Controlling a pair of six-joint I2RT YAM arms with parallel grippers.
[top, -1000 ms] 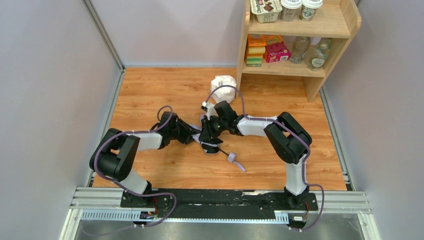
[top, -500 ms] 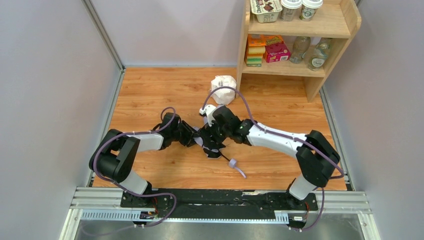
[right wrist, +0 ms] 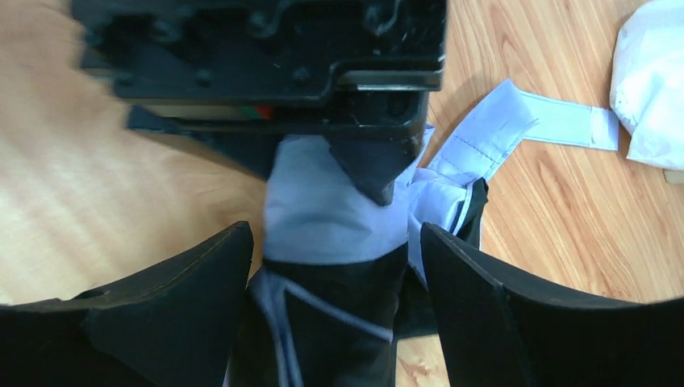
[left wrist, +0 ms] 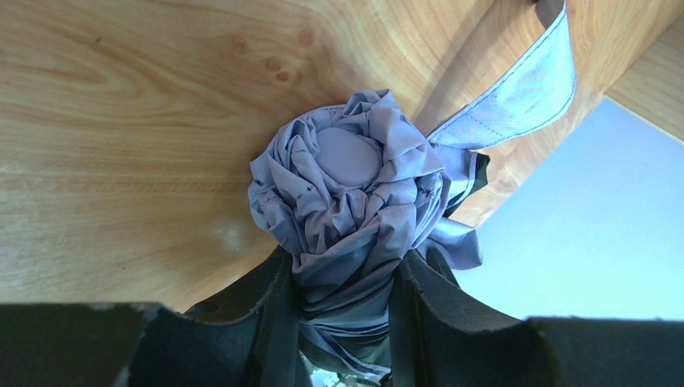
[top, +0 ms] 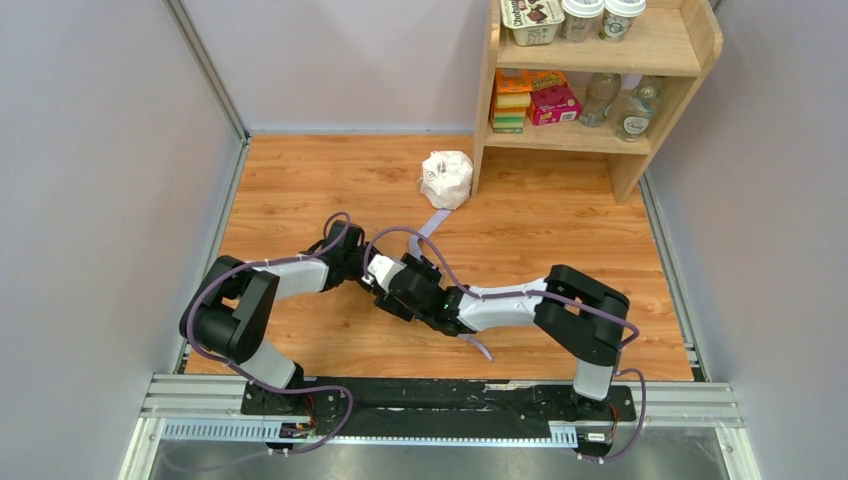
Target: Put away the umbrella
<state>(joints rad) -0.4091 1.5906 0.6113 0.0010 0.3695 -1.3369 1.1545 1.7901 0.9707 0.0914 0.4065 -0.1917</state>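
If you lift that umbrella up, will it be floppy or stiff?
Probably both. The umbrella cloth is crumpled into loose folds, so it would likely squish and sag. The left pincer squeezes the bundle without flattening it, so something firmer probably sits inside. Its strap lies loose and would likely dangle.

Legible markings: none confirmed.
The tub point(top: 531, 18) on the top shelf point(top: 668, 45) carries a printed label, and the boxes point(top: 552, 104) below show coloured print; all lettering is too small to read. The umbrella point(left wrist: 347, 201) fabric shows no text.
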